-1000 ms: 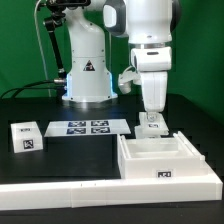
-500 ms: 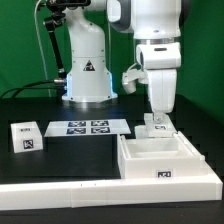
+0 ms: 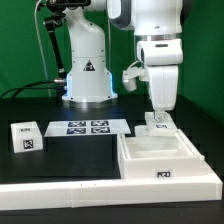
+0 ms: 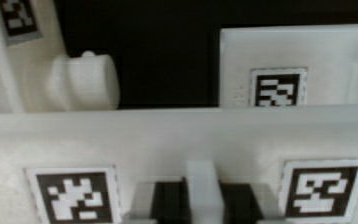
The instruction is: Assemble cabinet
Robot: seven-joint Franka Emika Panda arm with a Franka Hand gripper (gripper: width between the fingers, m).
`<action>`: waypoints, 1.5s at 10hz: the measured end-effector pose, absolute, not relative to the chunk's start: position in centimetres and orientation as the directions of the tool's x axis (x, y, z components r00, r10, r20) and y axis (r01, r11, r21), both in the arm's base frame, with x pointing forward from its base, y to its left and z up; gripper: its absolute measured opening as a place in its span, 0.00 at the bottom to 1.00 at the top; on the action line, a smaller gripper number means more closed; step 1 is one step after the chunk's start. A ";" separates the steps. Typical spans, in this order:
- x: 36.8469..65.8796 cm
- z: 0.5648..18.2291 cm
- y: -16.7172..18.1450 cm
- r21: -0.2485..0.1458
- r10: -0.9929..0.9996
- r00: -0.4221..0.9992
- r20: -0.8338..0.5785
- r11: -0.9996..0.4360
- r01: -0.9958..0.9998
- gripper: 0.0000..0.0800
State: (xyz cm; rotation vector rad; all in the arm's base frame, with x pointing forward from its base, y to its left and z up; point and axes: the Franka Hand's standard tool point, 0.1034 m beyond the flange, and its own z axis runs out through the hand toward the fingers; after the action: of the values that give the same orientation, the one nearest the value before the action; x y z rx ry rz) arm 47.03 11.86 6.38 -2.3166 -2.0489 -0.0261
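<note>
The cabinet body [image 3: 165, 165] is a white open box with a tag on its front, at the exterior view's right front. My gripper [image 3: 157, 117] hangs over its far wall, shut on a small white tagged cabinet piece [image 3: 157, 125] that sits at or just above that wall. In the wrist view my dark fingers [image 4: 165, 203] pinch a thin white ridge of this piece [image 4: 176, 150] between two of its tags, with my gripper [image 4: 197, 202] at the picture's edge. Another white tagged panel [image 4: 282, 70] and a round white knob [image 4: 87, 80] lie beyond.
A small white tagged block [image 3: 26, 137] stands at the exterior view's left. The marker board [image 3: 88, 127] lies flat in front of the robot base [image 3: 88, 75]. A white ledge [image 3: 60, 195] runs along the table's front edge.
My gripper has shifted a little toward the exterior view's right with the white piece in it, ending over the box's far wall.
</note>
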 end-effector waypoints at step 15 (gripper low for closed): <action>54.0 5.8 11.0 0.022 0.989 0.123 0.085 -0.125 0.992 0.09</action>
State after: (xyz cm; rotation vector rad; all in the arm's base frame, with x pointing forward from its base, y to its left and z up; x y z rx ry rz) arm 53.95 10.99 5.79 -2.3236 -2.0509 -0.1208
